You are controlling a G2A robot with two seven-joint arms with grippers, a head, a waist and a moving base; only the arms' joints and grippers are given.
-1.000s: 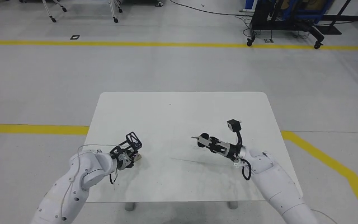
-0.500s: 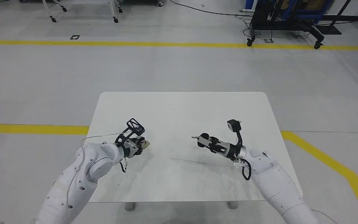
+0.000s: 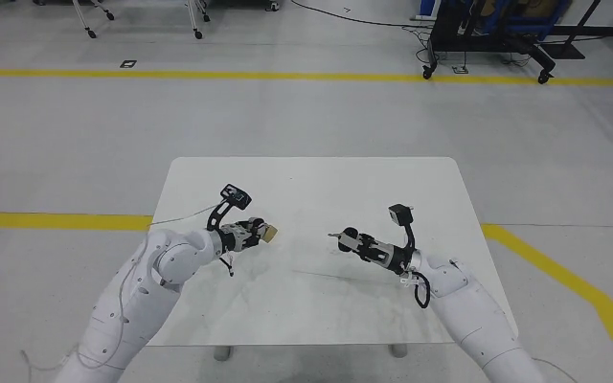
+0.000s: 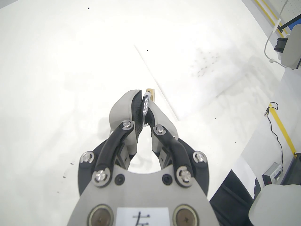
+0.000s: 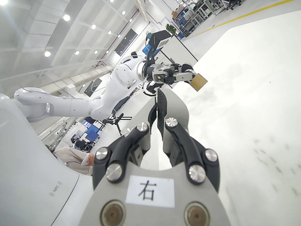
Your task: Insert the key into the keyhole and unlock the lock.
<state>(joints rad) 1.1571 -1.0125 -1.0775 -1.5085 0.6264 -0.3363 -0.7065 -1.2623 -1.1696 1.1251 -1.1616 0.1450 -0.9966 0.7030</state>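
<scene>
Above the desk (image 3: 306, 191), seen from the top camera, the left jaws pinch the lock (image 3: 269, 232). Its brass body sticks out just past their tips, towards the other arm. The right jaws stand well apart from it, across a bare stretch of desk. They are pressed on the key (image 3: 334, 235), a thin silver piece that juts beyond their tips and points towards the lock. Key and lock are not touching.

From the left wrist camera, the left jaws are clamped on the lock's silver shackle (image 4: 144, 109). It sits edge-on between the ribbed black pads (image 4: 137, 110), so only its thickness keeps them apart. Just past the tips a corner of the brass body peeks out. Beneath and beyond the jaws lies the white desk. A thin straight line (image 4: 155, 83) runs slantwise past the tips, and a patch of faint dark specks (image 4: 207, 62) lies farther out.

From the right wrist camera, the right jaws are pressed together, their black pads meeting only near the tips. The key cannot be made out between them from this angle. Beyond their tips, well apart, the left jaws hold the lock by its shackle. The brass block hangs off their tips, tilted, in the air above the desk and near its edge. More faint specks mark the desk beside the right jaws.
</scene>
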